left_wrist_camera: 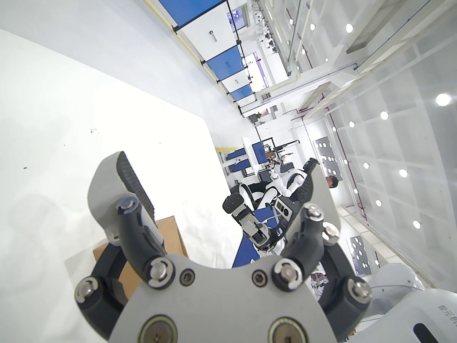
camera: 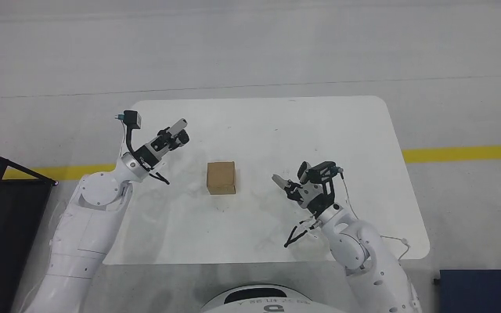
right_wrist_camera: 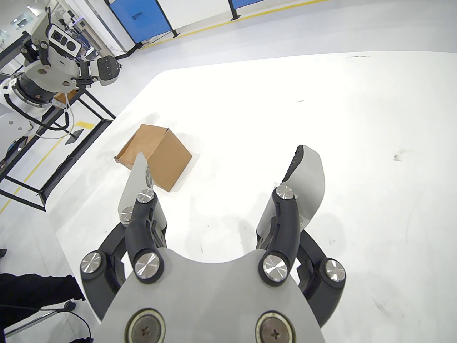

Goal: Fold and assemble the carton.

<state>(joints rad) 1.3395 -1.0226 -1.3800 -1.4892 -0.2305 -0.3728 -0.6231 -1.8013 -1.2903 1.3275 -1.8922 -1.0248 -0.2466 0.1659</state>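
Left gripper (camera: 178, 133): over the left part of the table (camera: 337, 133), well apart from the carton; jaws spread wide, holding nothing.
Carton (camera: 221, 178): on the table near its middle, between the two grippers and touched by neither.
Carton's look: plain brown cardboard, folded up into a squat block; every face in view is shut.
Carton's inside: hidden by the shut faces, so I cannot tell what it holds.
Right gripper (camera: 288, 181): over the table to the right of the carton, apart from it; jaws spread wide and empty.
Top view: the carton's top face, nearly square, with a crease along the edge nearest the robot.
Right wrist view: the carton's (right_wrist_camera: 157, 155) top face and one side wall meeting at an edge, and a thin lip along the top face's far edge.
Left wrist view: one corner of the carton (left_wrist_camera: 171, 233) behind a finger (left_wrist_camera: 123, 176), with the right gripper farther off.
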